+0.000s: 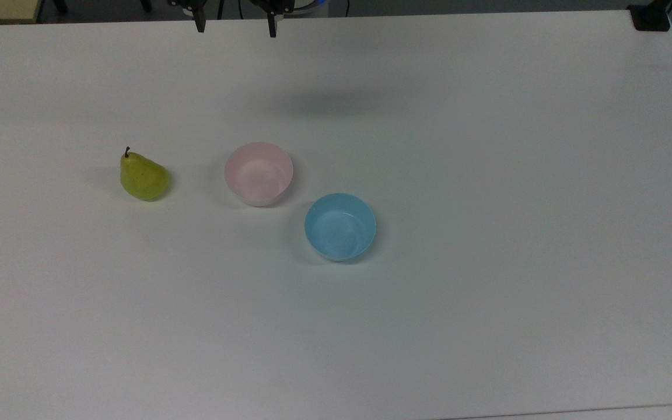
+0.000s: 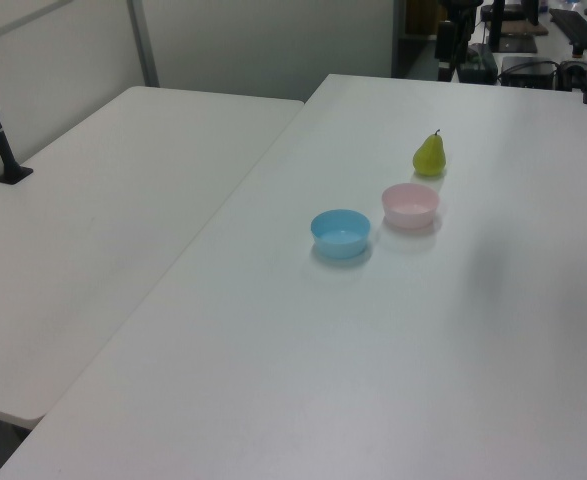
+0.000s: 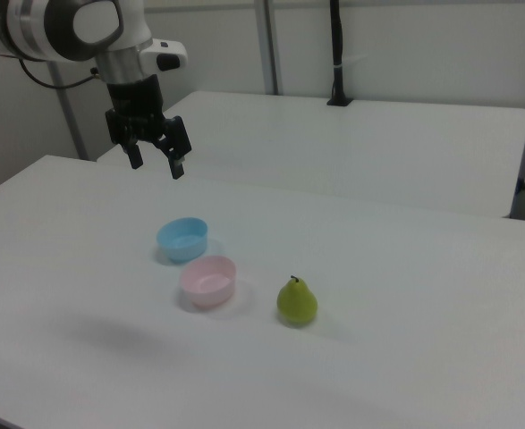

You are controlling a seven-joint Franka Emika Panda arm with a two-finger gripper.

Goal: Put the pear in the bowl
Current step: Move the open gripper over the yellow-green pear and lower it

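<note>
The yellow-green pear [image 1: 144,177] [image 2: 430,155] [image 3: 297,301] stands upright on the white table, stem up. To its right in the top view sits the pale pink bowl [image 1: 259,173] [image 2: 410,205] [image 3: 208,281], with nothing inside. My gripper [image 1: 235,27] [image 3: 156,164] hangs high above the table's far edge in the top view, well apart from both, open with nothing between its dark fingers [image 3: 178,170].
A light blue bowl [image 1: 340,226] [image 2: 341,232] [image 3: 182,239] sits close beside the pink one. A second white table [image 2: 93,220] adjoins this one. A black post [image 3: 337,54] stands on it, and a black clamp [image 1: 651,17] sits at the table's corner.
</note>
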